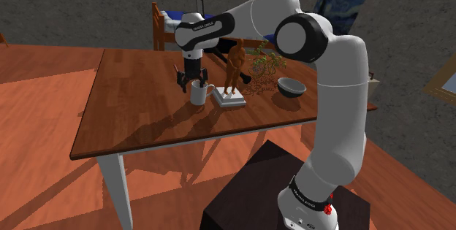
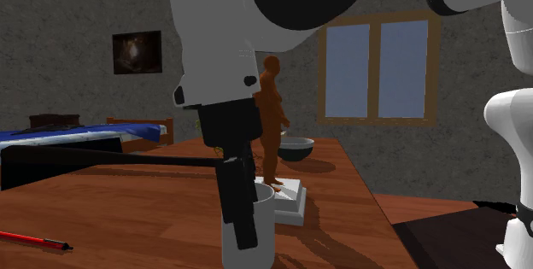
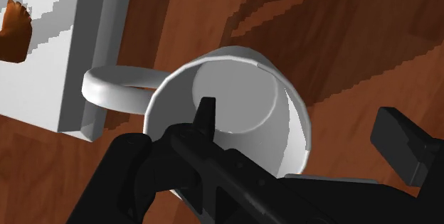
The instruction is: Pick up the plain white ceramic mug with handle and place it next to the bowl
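Tool (image 3: 299,112), spread wide, straddles the mug (image 3: 235,87) wall; figurine (image 1: 234,64) on plinth (image 1: 230,98) just beside.

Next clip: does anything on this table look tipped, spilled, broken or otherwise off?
Nothing stands out. The white mug stands upright on the table, the brown figurine is upright on its white base, and the bowl sits right way up. The open tool straddles the mug's wall, one finger inside, one outside.

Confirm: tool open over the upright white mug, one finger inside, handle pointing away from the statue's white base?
Wrong on the handle: the wrist view shows it pointing toward the white base. The tool is open over the upright mug, one finger inside.
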Robot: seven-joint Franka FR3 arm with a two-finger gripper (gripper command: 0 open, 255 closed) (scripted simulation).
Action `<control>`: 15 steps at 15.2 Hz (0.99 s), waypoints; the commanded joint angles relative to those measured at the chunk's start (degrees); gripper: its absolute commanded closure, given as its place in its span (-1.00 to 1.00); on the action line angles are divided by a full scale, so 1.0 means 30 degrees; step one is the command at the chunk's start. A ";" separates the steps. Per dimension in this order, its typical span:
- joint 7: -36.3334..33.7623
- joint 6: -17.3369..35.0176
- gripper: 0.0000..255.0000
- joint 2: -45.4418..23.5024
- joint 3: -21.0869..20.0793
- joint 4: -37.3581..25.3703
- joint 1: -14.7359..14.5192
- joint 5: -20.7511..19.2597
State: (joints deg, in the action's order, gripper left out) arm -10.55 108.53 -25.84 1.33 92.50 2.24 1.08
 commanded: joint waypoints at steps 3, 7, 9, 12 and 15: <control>0.0007 0.0204 -1.00 -0.0047 -0.0001 0.0149 0.0003 0.0004; 0.0007 0.0204 -1.00 -0.0047 -0.0001 0.0149 0.0003 0.0004; 0.0007 0.0204 1.00 -0.0048 -0.0001 0.0149 0.0003 0.0004; 0.0007 0.0204 1.00 -0.0048 -0.0001 0.0149 0.0003 0.0004; 0.0008 0.0205 1.00 -0.0047 0.0000 0.0150 0.0003 0.0004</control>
State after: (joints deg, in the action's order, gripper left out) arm -10.53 109.14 -25.98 1.33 92.94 2.25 1.09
